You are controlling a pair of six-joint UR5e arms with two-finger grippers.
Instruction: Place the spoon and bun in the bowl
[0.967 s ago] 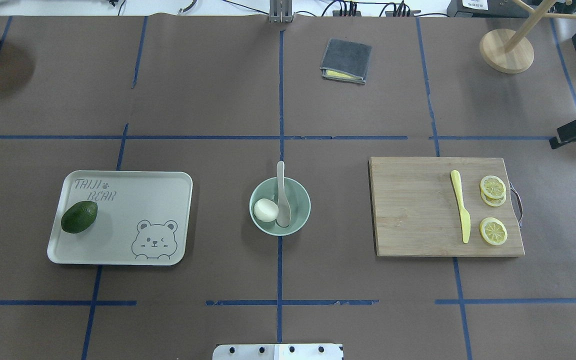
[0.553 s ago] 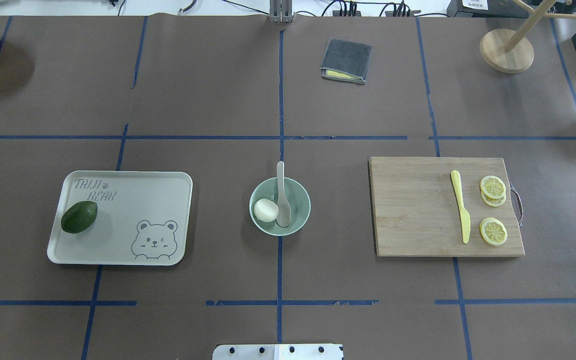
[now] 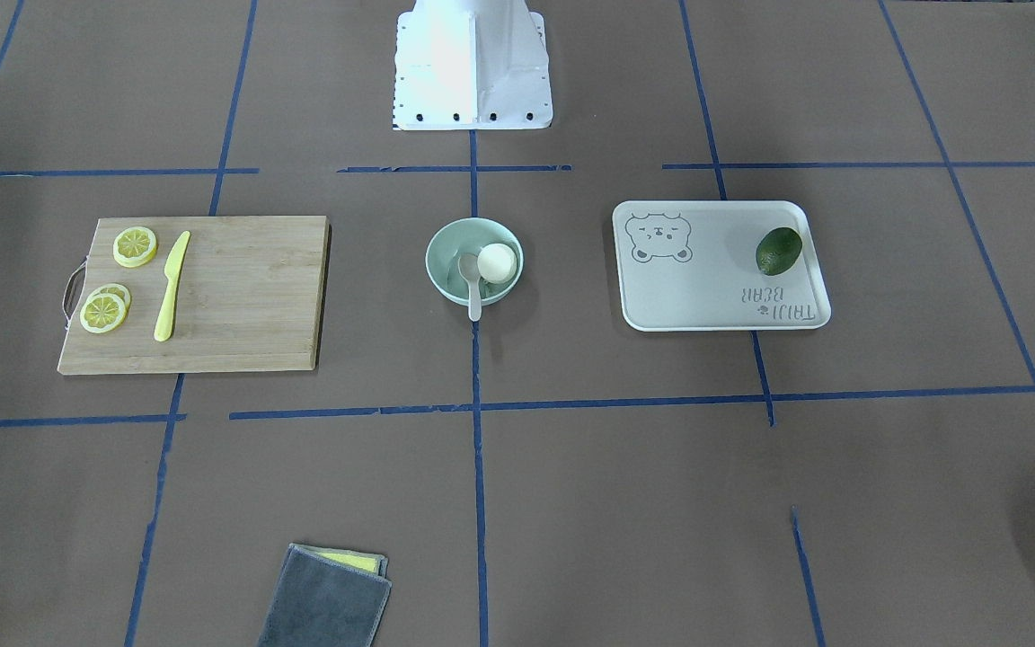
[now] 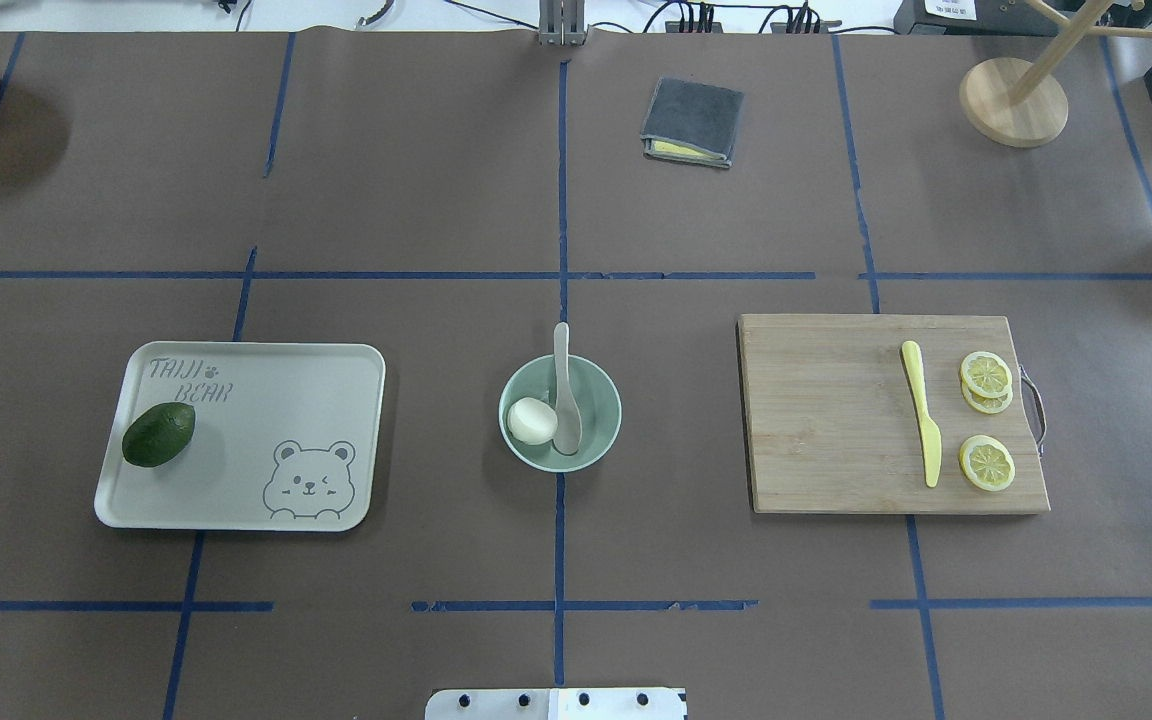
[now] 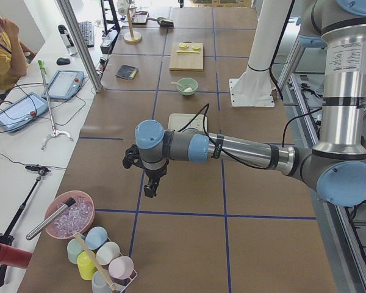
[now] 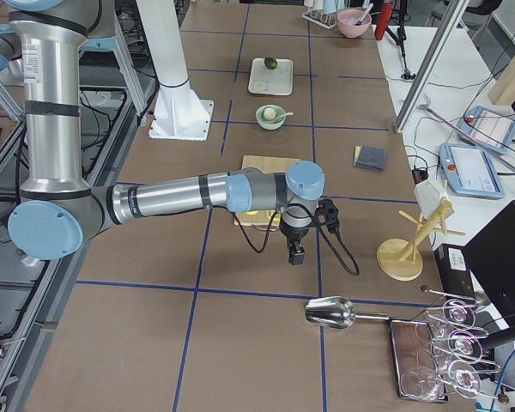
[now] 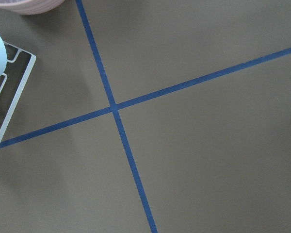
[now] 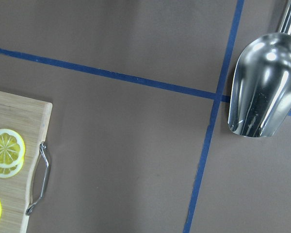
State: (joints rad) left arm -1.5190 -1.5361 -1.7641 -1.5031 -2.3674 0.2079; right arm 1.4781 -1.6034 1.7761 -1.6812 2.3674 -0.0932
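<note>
The mint-green bowl (image 4: 601, 398) stands at the table's middle, also in the front view (image 3: 444, 261). The white bun (image 4: 530, 420) lies inside it on the left side. The pale spoon (image 4: 562, 372) rests in the bowl with its scoop down and its handle over the far rim. Bun (image 3: 497, 263) and spoon (image 3: 473, 292) also show in the front view. My left gripper (image 5: 149, 190) hangs over bare table far off to the left. My right gripper (image 6: 297, 256) hangs beyond the cutting board, far right. Both show only in side views, so I cannot tell whether they are open or shut.
A pale tray (image 4: 316, 400) with an avocado (image 4: 158, 433) lies left of the bowl. A cutting board (image 4: 826, 420) with a yellow knife (image 4: 921, 415) and lemon slices (image 4: 986, 462) lies right. A grey cloth (image 4: 693, 120), a wooden stand (image 4: 1013, 100) and a metal scoop (image 8: 262, 87) sit farther out.
The right gripper, at the overhead view's right edge a second ago, has left that view. Bowl, bun and spoon have not moved.
</note>
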